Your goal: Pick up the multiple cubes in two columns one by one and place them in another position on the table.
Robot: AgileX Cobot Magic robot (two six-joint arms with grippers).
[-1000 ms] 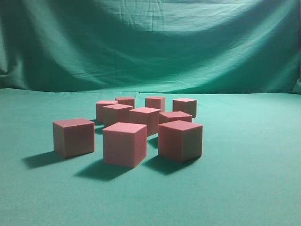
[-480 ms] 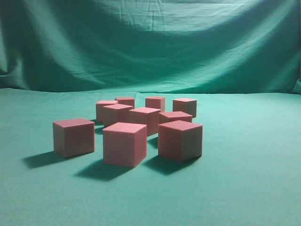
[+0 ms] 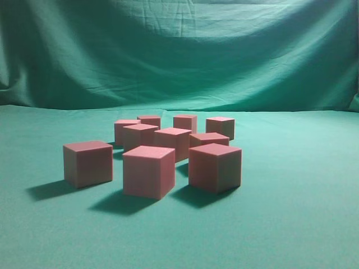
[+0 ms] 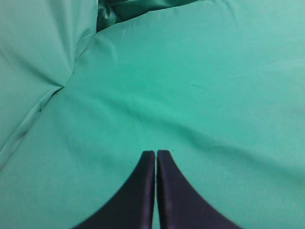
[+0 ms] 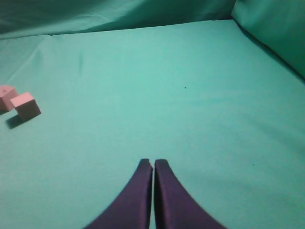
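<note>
Several pinkish-red cubes (image 3: 148, 171) stand on the teal table (image 3: 291, 213) in the exterior view, grouped mid-table in a loose cluster. One cube (image 3: 88, 162) sits apart at the front left. No arm shows in that view. My left gripper (image 4: 156, 153) is shut and empty over bare cloth. My right gripper (image 5: 153, 162) is also shut and empty; two cubes (image 5: 26, 106) lie far off at the left edge of the right wrist view.
A green cloth backdrop (image 3: 185, 50) hangs behind the table. In the left wrist view the cloth folds up into a wrinkled seam (image 4: 66, 81) at the upper left. A raised fold of cloth (image 5: 271, 28) stands at the right wrist view's upper right.
</note>
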